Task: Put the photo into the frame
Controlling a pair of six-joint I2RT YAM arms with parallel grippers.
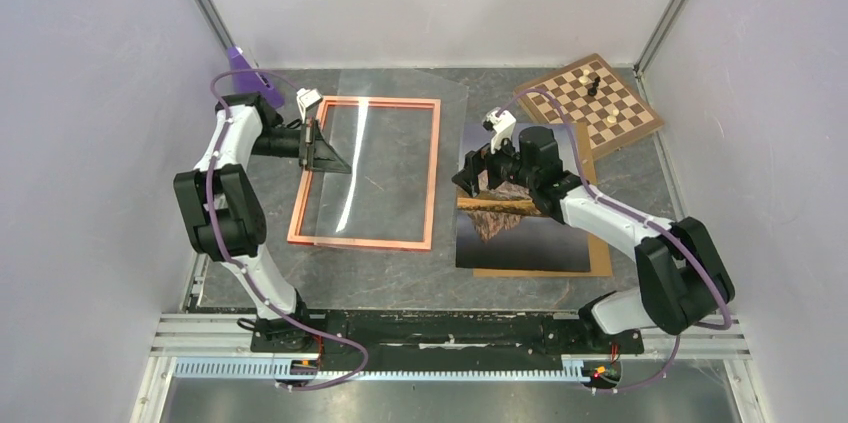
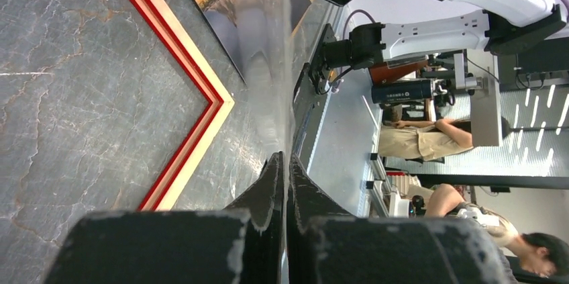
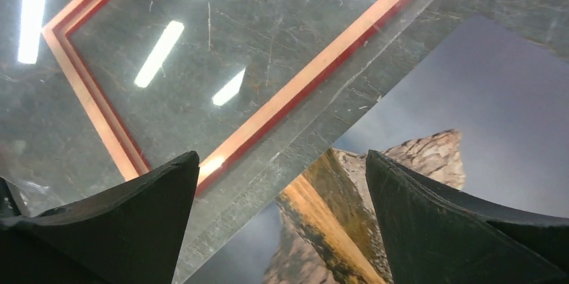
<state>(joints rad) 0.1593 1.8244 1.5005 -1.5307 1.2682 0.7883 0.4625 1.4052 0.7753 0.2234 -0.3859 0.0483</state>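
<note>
The orange-red frame (image 1: 432,173) lies flat on the table left of centre. My left gripper (image 1: 318,148) is shut on the left edge of a clear pane (image 1: 400,133) that slants over the frame. In the left wrist view this pane (image 2: 290,62) runs edge-on between the closed fingers (image 2: 268,190), with a frame corner (image 2: 201,106) below. The photo (image 1: 520,233) lies face up to the right of the frame, on a brown backing board (image 1: 600,255). Over the photo's upper left part my right gripper (image 1: 470,178) hangs open; its wrist view shows the photo (image 3: 470,82) and the frame (image 3: 315,72) under the pane.
A brown chessboard (image 1: 590,103) with a few pieces sits at the back right, touching the backing board. A purple object (image 1: 245,68) stands at the back left by the wall. Walls close in the table on three sides.
</note>
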